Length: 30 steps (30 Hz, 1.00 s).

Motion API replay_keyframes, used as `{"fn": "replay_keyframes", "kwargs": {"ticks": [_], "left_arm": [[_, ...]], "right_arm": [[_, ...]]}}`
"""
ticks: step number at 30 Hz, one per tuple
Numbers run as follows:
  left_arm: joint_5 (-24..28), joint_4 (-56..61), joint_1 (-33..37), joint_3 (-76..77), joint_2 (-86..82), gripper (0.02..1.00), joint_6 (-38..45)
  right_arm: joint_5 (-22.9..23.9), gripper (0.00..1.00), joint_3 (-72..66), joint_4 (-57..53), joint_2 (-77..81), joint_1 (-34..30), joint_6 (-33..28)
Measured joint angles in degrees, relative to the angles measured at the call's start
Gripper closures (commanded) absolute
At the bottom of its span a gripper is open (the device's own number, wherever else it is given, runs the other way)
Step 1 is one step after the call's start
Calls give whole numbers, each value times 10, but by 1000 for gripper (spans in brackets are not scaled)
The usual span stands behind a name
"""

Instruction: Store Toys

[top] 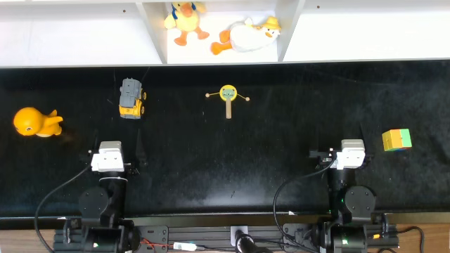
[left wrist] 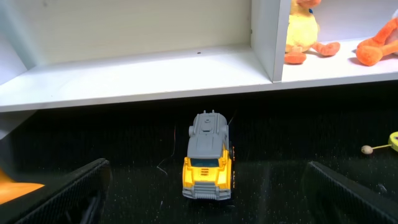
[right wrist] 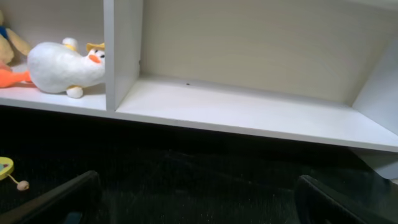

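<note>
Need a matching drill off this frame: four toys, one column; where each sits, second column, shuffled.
Toys:
1. toy truck
2. orange duck
3. colour cube
4. white plush duck

Places:
A. lying in the middle compartment of the shelf
B. right end of the table
C. left end of the table
D. on the table, between the orange duck and the rattle

Pairs: 1-D, 2-C, 3-B, 4-A

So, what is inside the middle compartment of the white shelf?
A yellow plush duck sitting upright and a white plush duck lying on its side. Anything behind them is covered.
</note>
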Motion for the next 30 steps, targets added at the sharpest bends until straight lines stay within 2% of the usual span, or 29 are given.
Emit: {"fn": "replay_keyframes", "kwargs": {"ticks": [9,14,21,25,30], "left_arm": [[3,-9,0,3,0,20,-2],[9,-170,13,104,36,23,-22],[22,-340,73,334,238,25,-10],[74,-353,143,406,349,25,52],[193,-357,280,468,444,25,148]], "right_arm": [[0,5,0,0,0,0,0],[0,5,0,0,0,0,0],[0,7,0,0,0,0,0],[0,5,0,0,0,0,0],[0,5,0,0,0,0,0]]}}
